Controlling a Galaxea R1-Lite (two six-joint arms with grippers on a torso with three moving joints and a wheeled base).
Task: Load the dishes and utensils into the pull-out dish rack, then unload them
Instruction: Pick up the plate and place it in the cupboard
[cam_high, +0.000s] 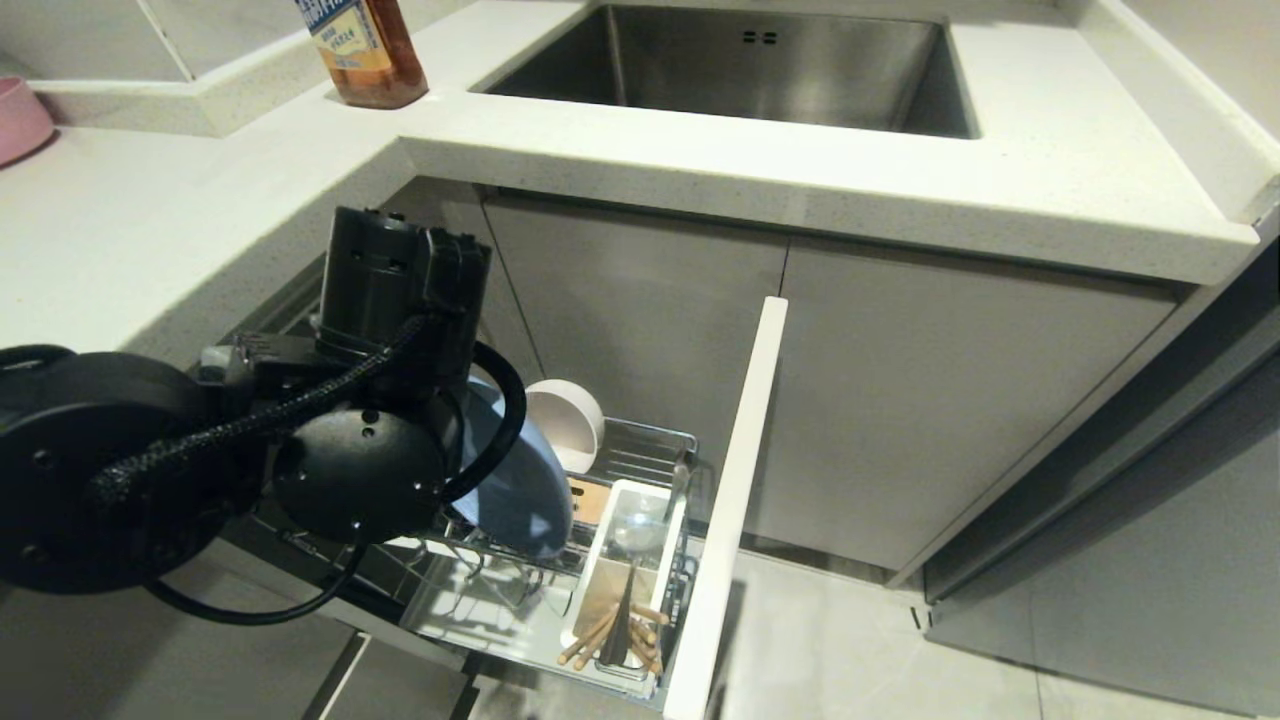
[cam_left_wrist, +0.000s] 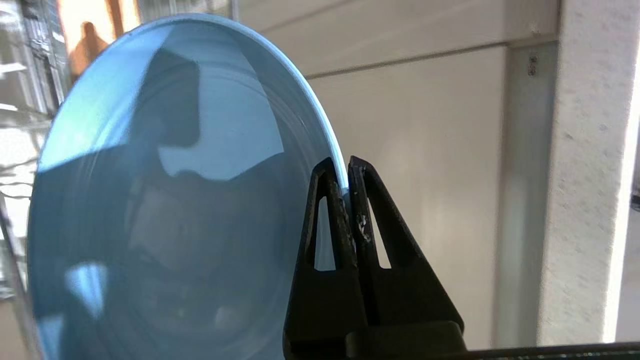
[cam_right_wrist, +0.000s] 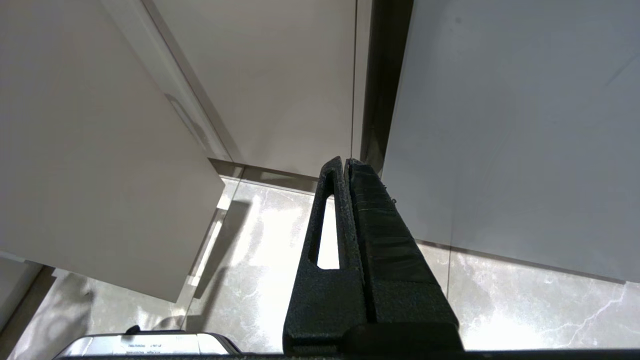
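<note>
Here your left end effector (cam_left_wrist: 346, 172) is clamped on the rim of the light-blue oval plate (cam_left_wrist: 165, 210), the 2 fingers pinching its edge from either side. In the head view the plate (cam_high: 520, 480) stands on edge in the pull-out dish rack (cam_high: 640, 450), mostly hidden behind your left arm, which reaches down over the rack from the left. The cream-white bowl (cam_high: 568, 420) sits on edge just behind the plate, toward the cabinet. The white utensil holder (cam_high: 600, 560) lies just beside the plate on the side of the rack's pale front panel (cam_high: 735, 500); the wooden chopsticks (cam_high: 610, 635) and the metal spoon (cam_high: 632, 530) are in it.

Edges to mind: the worktop (cam_high: 850, 200) overhangs the cabinet opening above the rack, and the front panel closes off the rack's outer end. Floor (cam_high: 880, 650) lies open to the right of that panel.

Your right end effector (cam_right_wrist: 346, 165) hangs closed and empty over the floor beside cabinet doors, outside the head view.
</note>
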